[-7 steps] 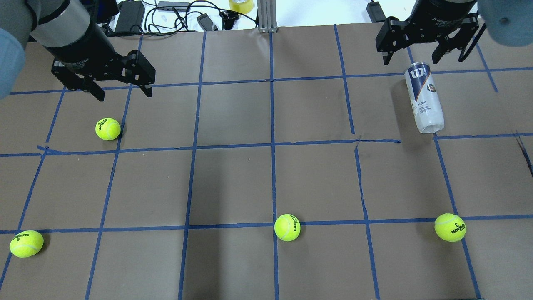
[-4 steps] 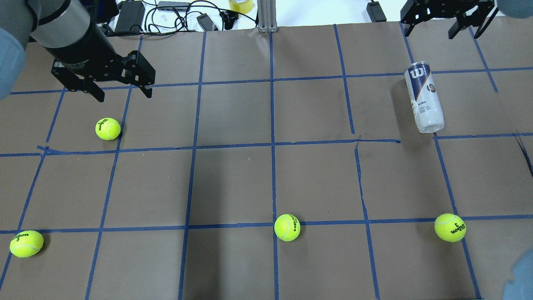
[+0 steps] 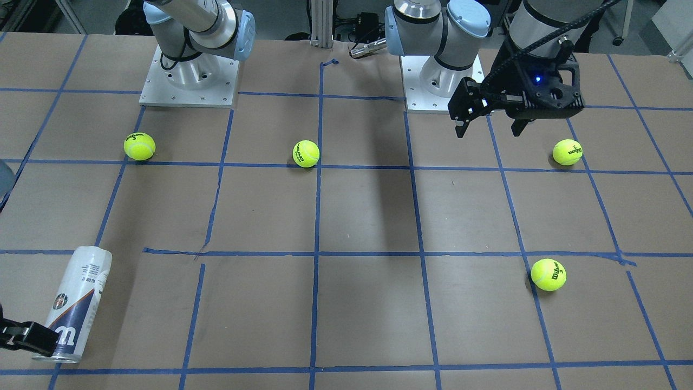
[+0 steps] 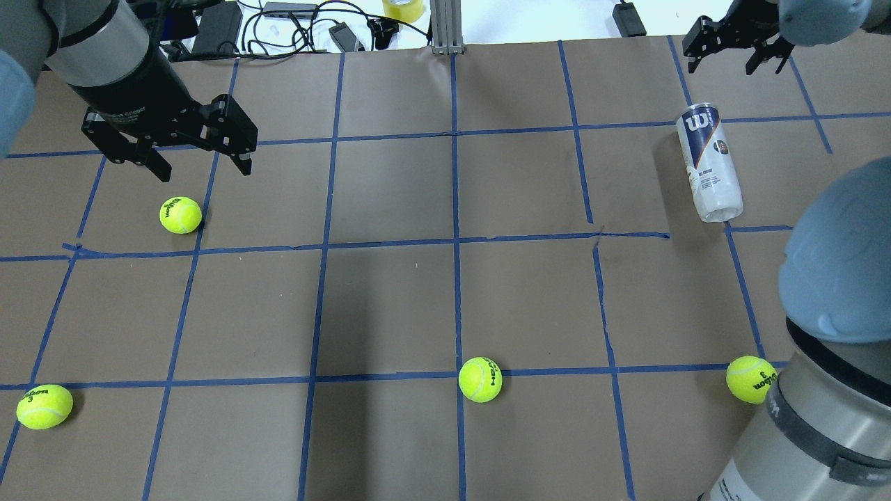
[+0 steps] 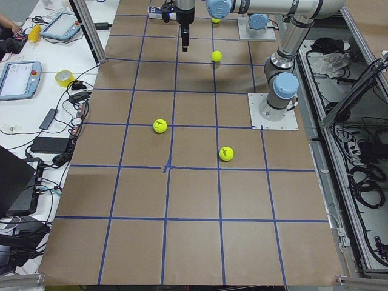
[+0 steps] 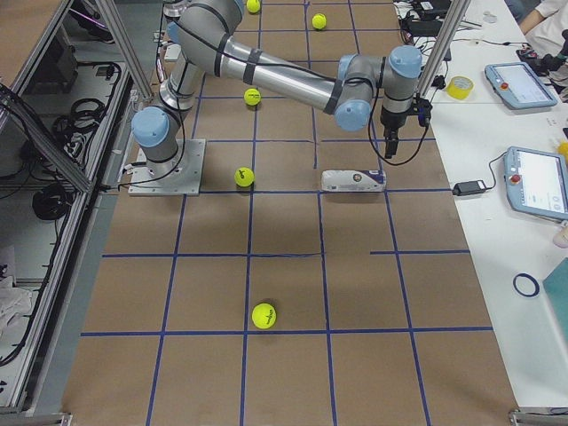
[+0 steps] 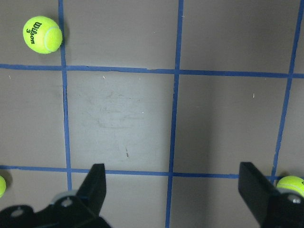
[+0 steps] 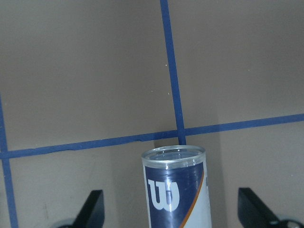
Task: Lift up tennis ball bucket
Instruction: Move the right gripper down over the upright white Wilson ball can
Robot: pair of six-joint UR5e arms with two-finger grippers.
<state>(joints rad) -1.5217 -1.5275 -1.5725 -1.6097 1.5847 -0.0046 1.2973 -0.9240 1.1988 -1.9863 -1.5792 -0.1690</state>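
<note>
The tennis ball bucket (image 4: 708,163) lies on its side on the brown paper at the far right, with its silver rim pointing at the far edge. It also shows in the front view (image 3: 73,303) and the right side view (image 6: 353,181). My right gripper (image 4: 724,61) is open and empty, beyond the rim end of the can and apart from it. In the right wrist view the can's rim end (image 8: 175,156) sits between the spread fingers (image 8: 92,211). My left gripper (image 4: 203,167) is open and empty, hovering over the far left, just beyond a ball.
Several yellow-green tennis balls lie about: far left (image 4: 180,215), near left (image 4: 44,406), near middle (image 4: 480,380), near right (image 4: 750,379). My right arm's elbow (image 4: 835,264) fills the near right corner. Cables and power bricks (image 4: 278,28) line the far edge.
My right gripper has moved toward the far edge and now looks smaller and lower behind the can's rim. The right arm's elbow has swung into the near right. The can has not moved.
</note>
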